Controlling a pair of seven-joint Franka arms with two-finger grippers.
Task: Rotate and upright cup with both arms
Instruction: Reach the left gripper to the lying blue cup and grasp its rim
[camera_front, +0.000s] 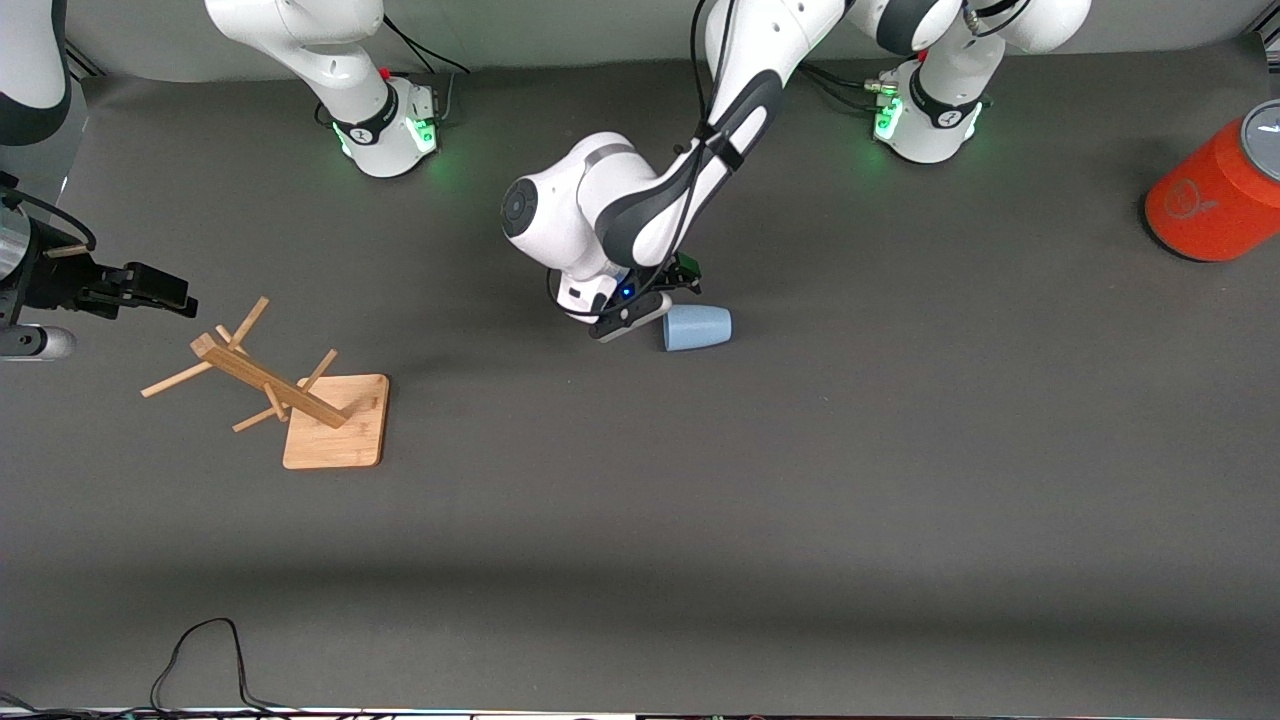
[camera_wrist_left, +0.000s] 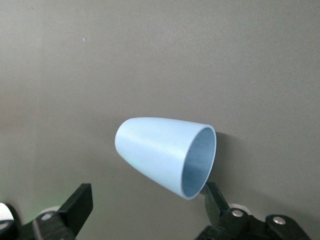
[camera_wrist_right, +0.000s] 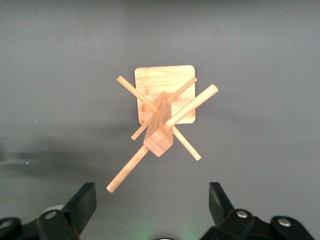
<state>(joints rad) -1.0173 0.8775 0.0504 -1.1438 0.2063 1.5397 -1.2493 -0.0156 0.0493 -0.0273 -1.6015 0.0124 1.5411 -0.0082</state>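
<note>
The light-blue cup (camera_front: 697, 327) lies on its side on the dark table near the middle. My left arm reaches down to it, and the left gripper (camera_front: 652, 300) is still some way above the cup. In the left wrist view the cup (camera_wrist_left: 160, 152) shows its open mouth, and its rim lies close to one finger (camera_wrist_left: 216, 202). The left gripper (camera_wrist_left: 146, 196) is open and holds nothing. My right gripper (camera_front: 160, 288) hangs at the right arm's end of the table, over the wooden peg rack (camera_front: 290, 390). It is open and empty in its wrist view (camera_wrist_right: 151, 192).
The wooden peg rack (camera_wrist_right: 162, 115) stands on a square base, with pegs sticking out to all sides. A large orange-red can with a grey lid (camera_front: 1220, 195) lies at the left arm's end of the table. A black cable (camera_front: 205, 650) loops at the near edge.
</note>
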